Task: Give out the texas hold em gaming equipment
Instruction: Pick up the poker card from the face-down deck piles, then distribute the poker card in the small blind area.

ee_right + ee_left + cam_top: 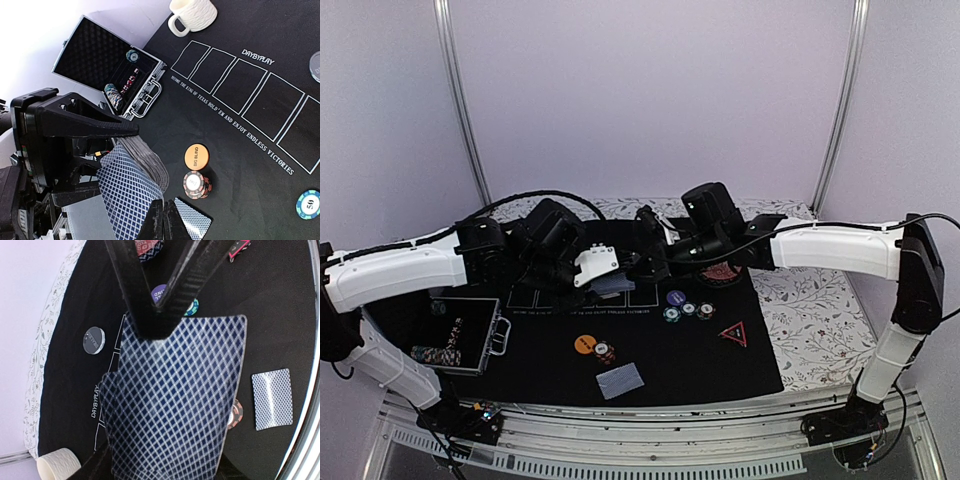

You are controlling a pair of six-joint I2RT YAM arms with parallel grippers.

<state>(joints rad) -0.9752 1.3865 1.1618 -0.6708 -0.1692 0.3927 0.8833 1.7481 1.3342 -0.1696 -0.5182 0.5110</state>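
Note:
My left gripper [605, 278] is shut on a deck of blue-patterned playing cards [175, 400], held above the black mat [650, 385]. From the right, my right gripper [165, 220] is shut, pinching the far edge of the deck's top card [127, 192]. One card [620, 380] lies face down on the near mat. Beside it sit an orange disc [196, 156] and a small chip stack [196, 184]. Further right are a purple disc [675, 297], three striped chips [689, 310] and a red-edged triangle marker [734, 333]. A dark disc [93, 340] lies at the far side.
An open metal chip case [455, 335] sits at the mat's left edge. A cream mug [192, 14] stands on the far side of the mat. A red patterned bowl [723, 272] sits under my right arm. Printed card boxes [240, 85] cross the mat.

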